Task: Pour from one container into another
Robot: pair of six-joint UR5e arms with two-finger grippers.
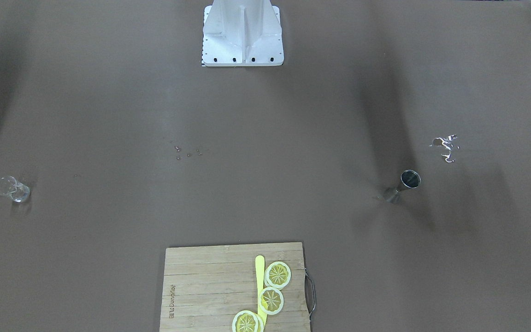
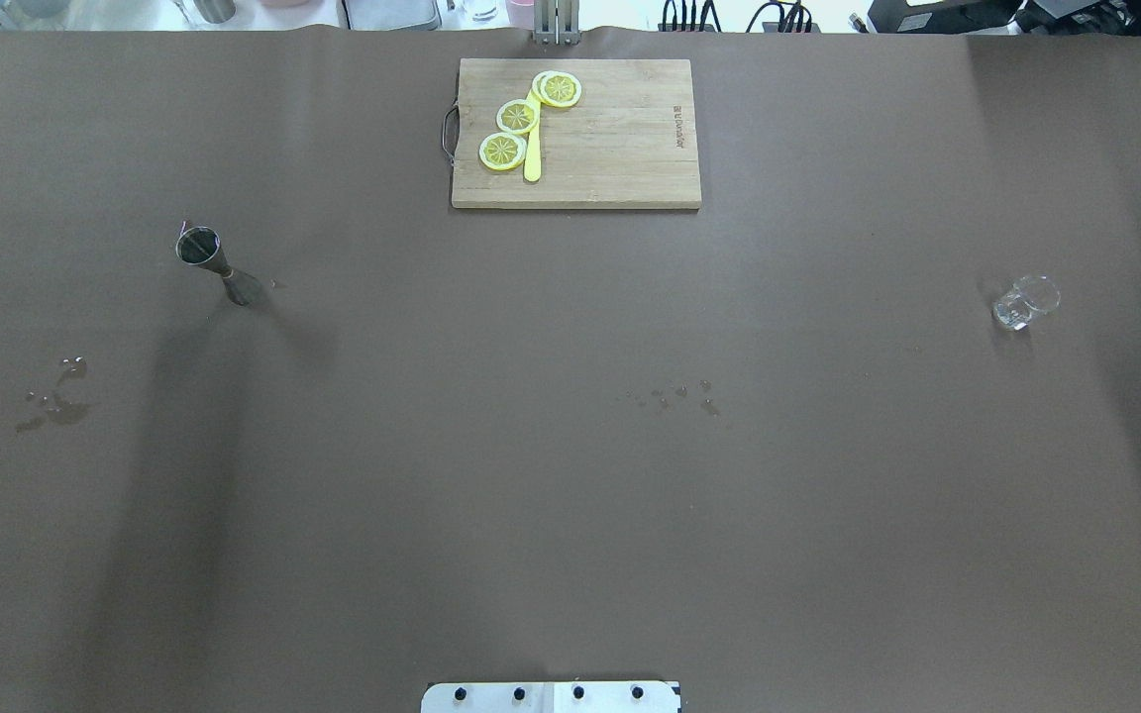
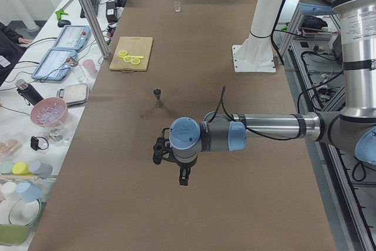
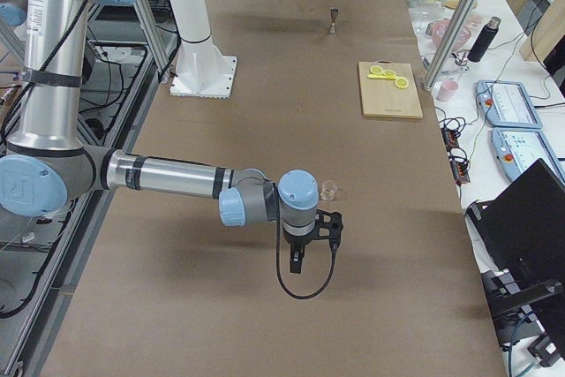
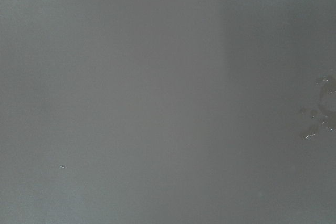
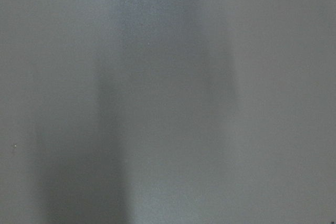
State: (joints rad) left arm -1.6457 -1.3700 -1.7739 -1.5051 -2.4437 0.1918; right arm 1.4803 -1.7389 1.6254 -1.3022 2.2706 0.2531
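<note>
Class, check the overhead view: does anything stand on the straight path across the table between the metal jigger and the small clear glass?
Nothing visible does. The jigger and glass have only bare table between them. The cutting board lies beyond that line, away from the robot; a few droplets lie on its near side.

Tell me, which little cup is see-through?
The glass on the robot's right side is see-through; the jigger on its left is dark metal.

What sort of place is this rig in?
Looks like a robotics lab bench staged as a bar: a grey-and-blue robot arm over a brown-covered table, touchscreen teach pendants alongside, plus a steel hourglass-shaped jigger and a wooden cutting board with yellow lemon slices.
</note>
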